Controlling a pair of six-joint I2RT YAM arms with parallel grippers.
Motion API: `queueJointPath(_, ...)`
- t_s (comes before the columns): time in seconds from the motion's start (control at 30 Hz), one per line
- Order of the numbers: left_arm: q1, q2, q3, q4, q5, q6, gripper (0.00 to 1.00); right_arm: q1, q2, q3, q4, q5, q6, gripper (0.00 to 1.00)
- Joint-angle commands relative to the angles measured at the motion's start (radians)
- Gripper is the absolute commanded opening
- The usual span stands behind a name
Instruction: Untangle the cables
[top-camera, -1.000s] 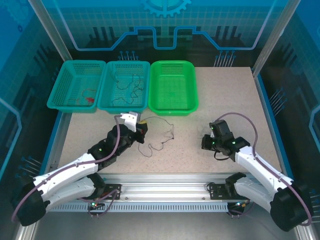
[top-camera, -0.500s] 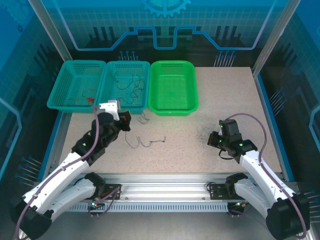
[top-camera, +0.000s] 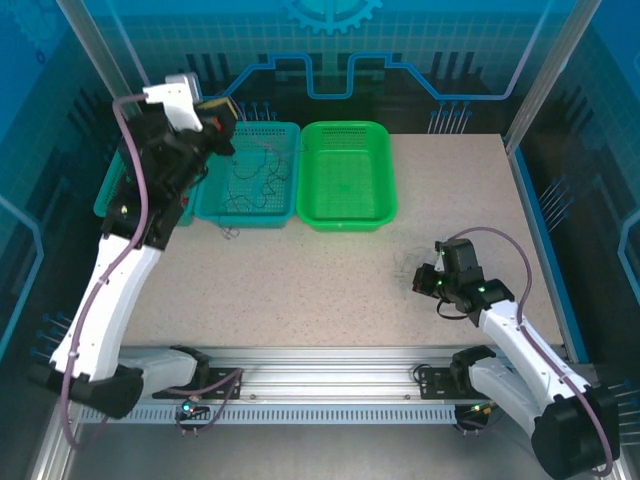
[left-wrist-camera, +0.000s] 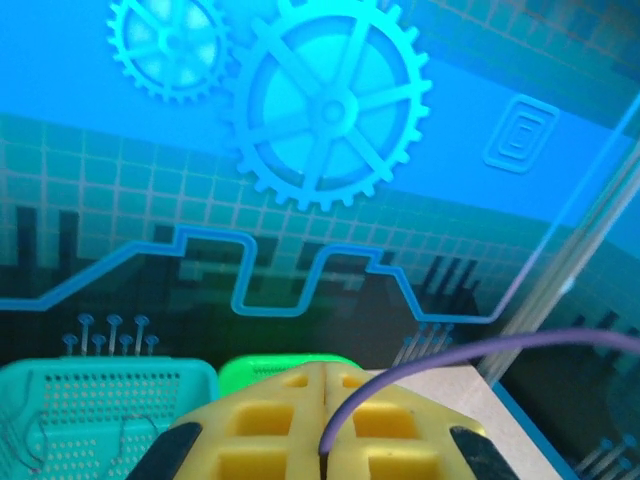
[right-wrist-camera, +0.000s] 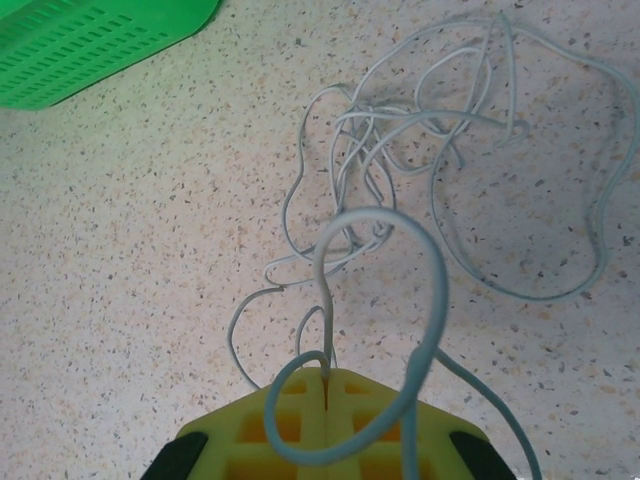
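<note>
The speckled table (top-camera: 330, 290) lies under both my arms. Three baskets stand in a row along its far side. The green basket (top-camera: 388, 175) is far ahead and to the left of my right gripper (top-camera: 420, 283). The middle teal basket (top-camera: 245, 216) sits almost directly below my left gripper (top-camera: 222, 113), and the outer teal basket (top-camera: 102, 206) is largely hidden by my left arm.

My left gripper hangs high above the table and points toward the back wall. In its wrist view the yellow fingers (left-wrist-camera: 260, 430) are pressed flat together, and a purple cable pinched in the seam between them curves off to the right.

My right gripper is low over the table, its yellow fingers (right-wrist-camera: 370, 420) together and clamped on the whitish cable (right-wrist-camera: 375, 212). A loop of it rises from the seam, and the rest sprawls in a loose knot on the table just ahead of the fingertips.

Dark cables (top-camera: 262, 178) lie tangled inside the middle teal basket. One more dark wire (top-camera: 230, 232) shows just in front of that basket, below my left gripper.
</note>
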Motion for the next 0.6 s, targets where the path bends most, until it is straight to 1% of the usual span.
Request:
queueJointPath(0.0,0.081,0.102,0.130,-0.032,0.078,0.034,0.00,-0.009,-0.034,0.018,-0.045,-0.030,-0.014,0.00)
queueJointPath(0.1,0.138,0.202,0.217,0.012,0.083,0.059,0.00,-0.010,-0.059,0.012,-0.059,-0.041,-0.011,0.00)
queueJointPath(0.17,0.170,0.271,0.255,0.038,0.110,0.060,0.00,-0.008,-0.072,0.013,-0.072,-0.052,-0.009,0.00)
queueJointPath(0.3,0.184,0.382,0.259,0.055,0.156,0.049,0.00,-0.005,-0.103,0.031,-0.114,-0.067,-0.009,0.00)
queueJointPath(0.4,0.185,0.422,0.168,0.089,0.182,0.013,0.00,-0.004,-0.134,0.049,-0.154,-0.069,-0.012,0.00)
queueJointPath(0.47,0.184,0.424,0.066,0.129,0.192,-0.030,0.00,-0.004,-0.155,0.060,-0.171,-0.078,-0.015,0.00)
queueJointPath(0.5,0.185,0.422,0.014,0.144,0.192,-0.055,0.02,-0.003,-0.165,0.068,-0.176,-0.089,-0.016,0.00)
queueJointPath(0.57,0.180,0.416,-0.078,0.158,0.185,-0.089,0.16,-0.001,-0.175,0.088,-0.182,-0.109,-0.018,0.00)
